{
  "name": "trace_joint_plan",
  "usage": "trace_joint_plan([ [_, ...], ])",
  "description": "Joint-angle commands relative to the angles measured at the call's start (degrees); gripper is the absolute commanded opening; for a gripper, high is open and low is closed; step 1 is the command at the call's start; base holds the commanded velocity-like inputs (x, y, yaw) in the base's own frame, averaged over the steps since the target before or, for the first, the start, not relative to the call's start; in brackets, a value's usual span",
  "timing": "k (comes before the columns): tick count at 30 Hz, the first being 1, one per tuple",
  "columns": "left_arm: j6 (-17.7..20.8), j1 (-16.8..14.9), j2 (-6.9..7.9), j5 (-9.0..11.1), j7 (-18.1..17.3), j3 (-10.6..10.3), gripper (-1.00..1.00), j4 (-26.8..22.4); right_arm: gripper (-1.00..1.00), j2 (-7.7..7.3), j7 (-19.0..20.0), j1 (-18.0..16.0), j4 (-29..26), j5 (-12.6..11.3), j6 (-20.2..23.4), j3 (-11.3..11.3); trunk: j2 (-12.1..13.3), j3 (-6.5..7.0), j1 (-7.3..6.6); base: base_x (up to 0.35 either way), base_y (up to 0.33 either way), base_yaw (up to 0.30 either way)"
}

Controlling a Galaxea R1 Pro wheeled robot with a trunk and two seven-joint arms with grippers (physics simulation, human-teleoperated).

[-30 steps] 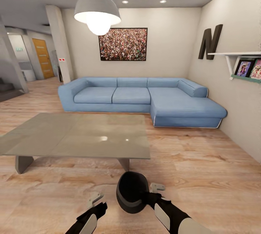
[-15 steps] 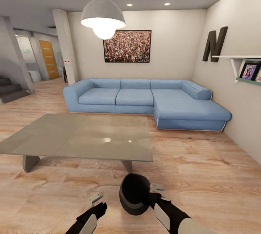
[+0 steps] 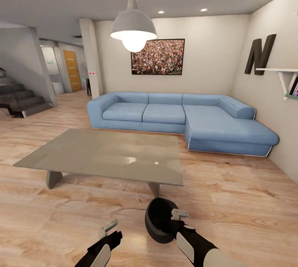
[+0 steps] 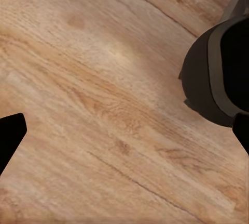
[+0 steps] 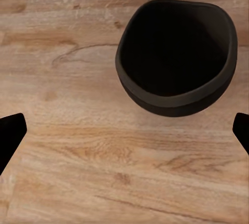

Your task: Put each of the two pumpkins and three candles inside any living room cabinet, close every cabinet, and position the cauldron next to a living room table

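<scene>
the right claw is clamped on the cauldron above the floor, near the coffee table's front right corner; the left claw is apart.

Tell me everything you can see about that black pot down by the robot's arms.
The cauldron is a round, matte black pot with a bulging belly, a thick rim and a wide open mouth; its inside looks dark and empty. It sits low in front of the robot, just short of the coffee table near one grey leg, over the wooden floor. The right gripper is at its side; whether it grips is unclear.
</scene>
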Motion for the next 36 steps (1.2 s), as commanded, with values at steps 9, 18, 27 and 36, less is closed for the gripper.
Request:
trace_joint_plan([
  [9,0.1,0.0,0.12,0.4,0.4,-0.2,1.00,-0.1,1.00,0.03,-0.2,0.0,-0.1,-0.3,0.2,0.4,3.6,2.40,-1.99,-0.002,0.000,0.003],
  [18,0.1,0.0,0.13,0.4,0.4,-0.2,1.00,-0.1,1.00,0.05,-0.4,0.0,-0.1,-0.3,0.3,0.4,7.2,4.66,-3.97,-0.234,0.000,0.164],
  [27,0.1,0.0,0.13,0.4,0.4,-0.2,1.00,-0.1,1.00,0.05,-0.6,0.0,-0.1,-0.3,0.3,0.4,10.8,6.64,-5.94,-0.158,0.000,0.243],
  [36,0.1,0.0,0.13,0.4,0.4,-0.2,1.00,-0.1,1.00,0.07,-0.7,0.0,-0.1,-0.1,0.3,0.4,14.4,8.45,-7.92,-0.005,0.000,0.259],
])
